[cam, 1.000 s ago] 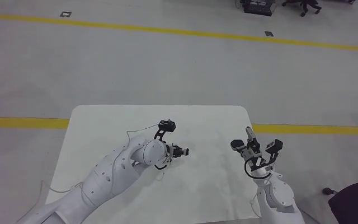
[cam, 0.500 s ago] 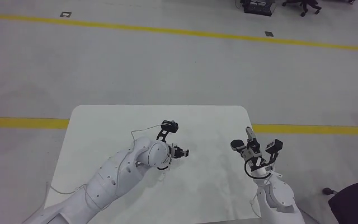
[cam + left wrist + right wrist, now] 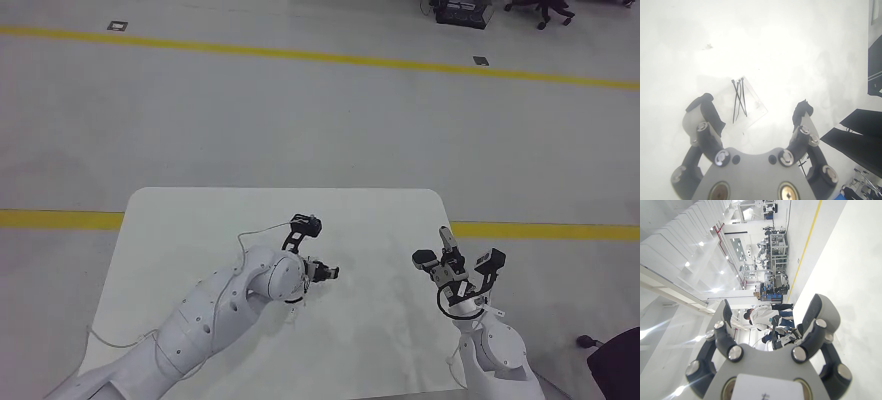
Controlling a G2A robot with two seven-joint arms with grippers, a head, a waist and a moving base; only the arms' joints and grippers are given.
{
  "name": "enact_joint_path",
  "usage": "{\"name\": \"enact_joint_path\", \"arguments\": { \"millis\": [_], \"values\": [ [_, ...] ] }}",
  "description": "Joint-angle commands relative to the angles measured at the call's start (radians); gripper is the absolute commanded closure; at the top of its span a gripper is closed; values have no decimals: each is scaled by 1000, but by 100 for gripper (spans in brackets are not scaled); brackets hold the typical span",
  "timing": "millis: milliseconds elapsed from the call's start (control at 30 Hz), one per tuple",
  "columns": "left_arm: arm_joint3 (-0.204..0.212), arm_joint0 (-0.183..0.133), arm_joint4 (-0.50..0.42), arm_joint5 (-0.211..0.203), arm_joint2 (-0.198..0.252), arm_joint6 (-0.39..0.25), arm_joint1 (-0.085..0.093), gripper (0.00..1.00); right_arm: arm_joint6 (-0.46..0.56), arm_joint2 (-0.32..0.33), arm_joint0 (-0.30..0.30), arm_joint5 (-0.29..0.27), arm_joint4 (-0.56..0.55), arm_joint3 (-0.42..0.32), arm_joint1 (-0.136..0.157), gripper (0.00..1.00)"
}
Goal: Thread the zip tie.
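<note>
Four thin black plastic zip ties [image 3: 739, 99] are laid crossed in a clear shallow tray [image 3: 761, 106].
Judged light, springy, slick; best pinched mid-strap. Left gripper [image 3: 754, 103] is held spread near the tray, right gripper [image 3: 770, 304] spread well away.

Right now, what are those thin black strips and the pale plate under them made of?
The zip ties look like thin black plastic, probably nylon: slim flat straps with small blocky heads, dull rather than shiny. The plate beneath them seems to be clear plastic or glass: only its edges and corners show, and the white table reads through it. Which of the two, I cannot tell.
</note>
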Motion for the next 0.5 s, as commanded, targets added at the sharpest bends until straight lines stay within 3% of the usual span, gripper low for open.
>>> {"name": "enact_joint_path", "arguments": {
  "millis": [0, 133, 467],
  "values": [
    [-2, 1, 14, 0, -11, -17, -4, 0, 0, 0, 0, 0, 0, 0, 0, 0],
    [-4, 3, 121, 0, -12, -58, -17, 0, 0, 0, 0, 0, 0, 0, 0, 0],
    [-3, 12, 115, -10, -14, -34, -16, 0, 0, 0, 0, 0, 0, 0, 0, 0]
  ]
}}
